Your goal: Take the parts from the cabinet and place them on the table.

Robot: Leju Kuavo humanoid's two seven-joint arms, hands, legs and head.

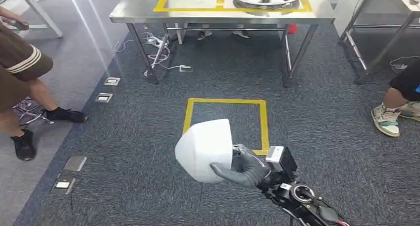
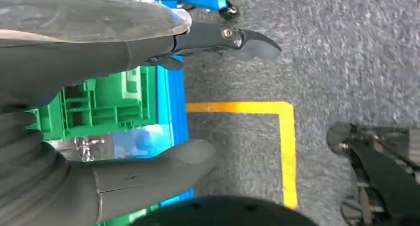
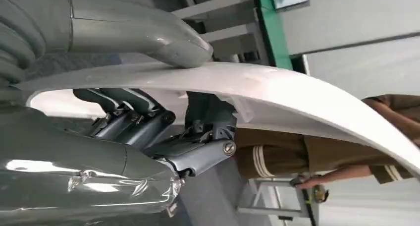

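We hold the white part (image 1: 205,149) in our right hand (image 1: 245,169), thumb over its rim, above the carpet short of the steel table (image 1: 143,8). Our left hand (image 2: 99,137) hangs with fingers apart, holding nothing.

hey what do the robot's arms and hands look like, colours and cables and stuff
The right hand is dark grey with a thick thumb and darker fingers, behind a glossy grey ribbed cover. Its black wrist carries a boxy white-topped module. The left hand looks alike: grey ribbed cover, dark fingers.

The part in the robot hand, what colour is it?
White part, plain and unpatterned, clearest in the head view.
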